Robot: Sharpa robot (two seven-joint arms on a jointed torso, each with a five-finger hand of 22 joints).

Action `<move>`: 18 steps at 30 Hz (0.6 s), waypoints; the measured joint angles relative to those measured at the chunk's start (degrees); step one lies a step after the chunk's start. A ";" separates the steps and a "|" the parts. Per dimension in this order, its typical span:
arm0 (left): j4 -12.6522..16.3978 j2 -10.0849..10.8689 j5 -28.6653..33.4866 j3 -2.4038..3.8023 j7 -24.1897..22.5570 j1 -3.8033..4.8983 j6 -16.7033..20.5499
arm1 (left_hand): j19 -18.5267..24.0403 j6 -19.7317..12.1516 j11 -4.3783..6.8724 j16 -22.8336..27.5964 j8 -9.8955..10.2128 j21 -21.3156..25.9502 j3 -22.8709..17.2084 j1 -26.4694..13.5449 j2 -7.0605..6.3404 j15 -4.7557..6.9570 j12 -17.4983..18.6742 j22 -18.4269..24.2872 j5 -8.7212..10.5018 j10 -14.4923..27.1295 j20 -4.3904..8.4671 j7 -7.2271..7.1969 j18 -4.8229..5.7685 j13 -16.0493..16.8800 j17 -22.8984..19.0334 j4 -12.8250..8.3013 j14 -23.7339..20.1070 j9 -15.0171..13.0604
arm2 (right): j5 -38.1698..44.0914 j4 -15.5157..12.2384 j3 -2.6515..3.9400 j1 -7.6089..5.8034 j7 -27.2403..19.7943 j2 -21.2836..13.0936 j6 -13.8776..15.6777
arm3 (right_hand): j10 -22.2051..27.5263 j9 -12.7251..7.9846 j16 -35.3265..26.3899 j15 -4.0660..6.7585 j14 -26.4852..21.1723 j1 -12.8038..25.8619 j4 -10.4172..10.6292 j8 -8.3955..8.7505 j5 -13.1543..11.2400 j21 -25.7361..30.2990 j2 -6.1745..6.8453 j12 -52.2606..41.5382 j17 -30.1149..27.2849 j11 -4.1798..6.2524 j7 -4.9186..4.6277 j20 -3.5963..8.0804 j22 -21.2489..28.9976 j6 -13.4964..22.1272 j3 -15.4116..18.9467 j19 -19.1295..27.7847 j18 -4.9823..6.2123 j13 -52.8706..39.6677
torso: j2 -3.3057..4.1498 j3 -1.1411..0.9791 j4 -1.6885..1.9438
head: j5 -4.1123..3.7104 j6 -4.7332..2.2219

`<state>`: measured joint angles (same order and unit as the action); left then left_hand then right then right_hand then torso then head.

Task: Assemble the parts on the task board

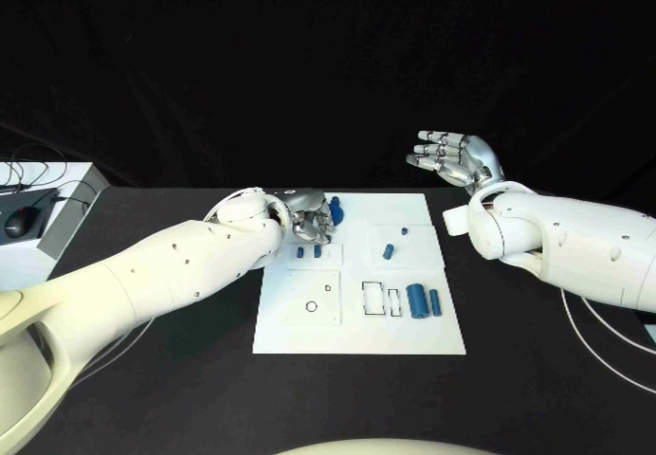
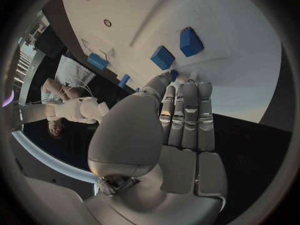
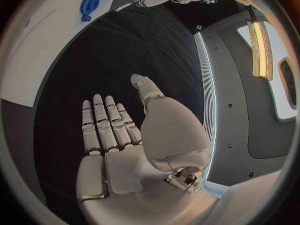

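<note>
— Two white arms reach over the black counter (image 1: pixel 164 379); what lies between them?

— The white rectangular task board (image 1: pixel 358 336), flat in the middle. Small blue parts sit on it: two blue cylinders (image 1: pixel 426 301) side by side near its right edge, and a smaller blue peg (image 1: pixel 389 251) further up.

— And the left hand (image 1: pixel 309 216)?

— It hovers over the board's upper left corner, fingers curled downward beside more blue pieces; whether it grips anything, I cannot tell.

— The right hand (image 1: pixel 458 158)?

— Raised beyond the board's far right corner, fingers spread apart, holding nothing.
</note>
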<state>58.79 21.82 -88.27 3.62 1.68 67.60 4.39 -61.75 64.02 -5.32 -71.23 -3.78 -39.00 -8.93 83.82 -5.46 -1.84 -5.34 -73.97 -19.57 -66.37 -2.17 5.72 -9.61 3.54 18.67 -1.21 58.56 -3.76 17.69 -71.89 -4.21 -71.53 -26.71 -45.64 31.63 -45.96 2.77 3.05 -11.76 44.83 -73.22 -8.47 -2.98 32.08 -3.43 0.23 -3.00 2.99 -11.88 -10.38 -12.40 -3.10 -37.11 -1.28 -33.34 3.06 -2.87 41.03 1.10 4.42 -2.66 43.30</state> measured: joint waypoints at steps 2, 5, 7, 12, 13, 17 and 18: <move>-0.12 -0.09 -0.02 -0.07 0.00 0.00 0.00 | 0.00 0.00 0.11 -0.10 0.00 0.00 -0.88 -0.13 -0.13 0.00 0.36 -0.22 0.00 -0.51 0.00 0.00 0.00 0.00 0.00 -0.17 0.00 0.00 | 0.00 -0.02 0.00 0.00 0.00 -0.02 0.00 | 0.00 0.00 0.00 0.00 0.00 0.00 0.00 0.00 0.00 0.00 0.00 0.00 0.00 0.00 0.00 0.00 0.00 0.00 0.00 0.00 0.00 0.00 | 0.04 -0.01 -0.04 | 0.00 -0.02; -0.25 -0.24 -0.04 -0.14 -0.05 -0.01 0.00 | 0.00 0.20 0.09 -0.23 0.00 0.00 -1.80 -0.31 -0.31 0.21 0.76 -0.61 0.00 -0.52 0.00 -0.20 0.00 0.00 -0.04 -0.34 0.21 0.00 | -0.01 -0.03 -0.01 0.00 0.00 -0.03 0.00 | 0.00 0.00 0.00 0.00 0.00 0.00 0.00 0.00 0.00 0.00 0.00 0.00 0.00 0.00 0.00 0.00 0.00 0.00 0.00 0.00 0.00 0.00 | 0.06 -0.01 -0.04 | 0.00 -0.03; -0.29 -0.30 -0.04 -0.18 -0.07 -0.02 0.01 | -0.06 0.41 0.17 -0.59 0.00 0.00 -2.00 -0.61 -0.61 0.20 0.86 -0.79 0.00 -0.88 0.06 0.01 0.00 0.00 -0.05 -0.44 0.21 0.00 | -0.01 -0.07 -0.01 0.00 0.00 -0.04 0.00 | 0.00 0.00 0.00 0.00 0.00 0.00 0.00 0.00 0.00 0.00 0.00 0.00 0.00 0.00 0.00 0.00 0.00 0.00 0.00 0.00 0.00 0.00 | 0.06 -0.01 -0.01 | 0.00 -0.01; -0.44 -0.40 -0.04 -0.27 -0.11 -0.02 -0.01 | -0.20 0.50 0.11 -0.61 0.00 0.00 -2.32 -0.83 -0.37 0.21 1.07 -0.95 0.00 -1.13 0.21 0.10 0.00 0.00 -0.05 -0.45 0.21 0.00 | -0.02 -0.27 -0.01 -0.03 0.00 -0.10 0.00 | 0.00 0.00 0.00 0.00 0.00 0.00 0.00 0.00 0.00 0.00 0.00 0.00 0.00 0.00 0.00 0.00 0.00 0.00 0.00 0.00 0.00 0.00 | 0.06 -0.01 0.06 | -0.08 0.15; -0.47 -0.42 -0.04 -0.29 -0.11 -0.02 -0.02 | -0.20 0.50 0.11 -0.61 0.00 0.00 -2.32 -0.83 -0.37 0.21 1.07 -0.98 0.00 -1.12 0.20 0.10 0.00 0.00 -0.05 -0.45 0.21 0.00 | -0.02 -0.30 -0.01 -0.04 0.00 -0.10 0.00 | 0.00 0.00 0.00 0.00 0.00 0.00 0.00 0.00 0.00 0.00 0.00 0.00 0.00 0.00 0.00 0.00 0.00 0.00 0.00 0.00 0.00 0.00 | 0.06 -0.01 0.05 | -0.08 0.20; -0.53 -0.49 -0.03 -0.38 -0.12 -0.02 -0.15 | -0.20 0.50 0.10 -0.61 0.00 0.00 -2.63 -0.83 -0.37 0.20 1.07 -0.99 0.00 -1.12 0.20 0.10 0.01 0.00 0.03 -0.44 0.21 -0.01 | -0.02 -0.33 0.01 -0.06 0.00 -0.14 0.00 | 0.00 0.00 0.00 0.00 0.00 0.00 0.00 0.00 0.00 0.00 0.00 0.00 0.00 0.00 0.00 0.00 0.00 0.00 0.00 0.00 0.00 0.00 | 0.06 0.01 0.03 | -0.08 0.25; -0.55 -0.51 -0.02 -0.40 -0.12 -0.02 -0.19 | -0.21 0.49 0.10 -0.61 0.00 0.00 -2.63 -0.84 -0.37 0.20 1.07 -0.99 -0.01 -1.12 0.20 0.10 0.01 0.00 0.03 -0.44 0.21 -0.01 | -0.02 -0.34 0.01 -0.06 0.00 -0.16 0.00 | 0.00 0.00 0.00 0.00 0.00 0.00 0.00 0.00 0.00 0.00 0.00 0.00 0.00 0.00 0.00 0.00 0.00 0.00 0.00 0.00 0.00 0.00 | 0.06 0.02 0.02 | -0.09 0.27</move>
<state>58.24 21.31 -88.29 3.22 1.56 67.58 4.20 -61.95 64.51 -5.22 -71.84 -3.78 -38.99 -11.56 82.98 -5.83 -1.64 -4.27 -74.96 -19.58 -67.50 -1.97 5.82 -9.60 3.54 18.70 -1.65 58.77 -3.76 17.68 -72.23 -4.21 -71.59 -26.71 -45.80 31.62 -45.96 2.77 3.05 -11.76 44.83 -73.22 -8.47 -2.98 32.08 -3.43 0.23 -3.00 2.99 -11.88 -10.38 -12.40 -3.09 -37.11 -1.28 -33.34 3.07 -2.87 41.09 1.12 4.44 -2.75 43.58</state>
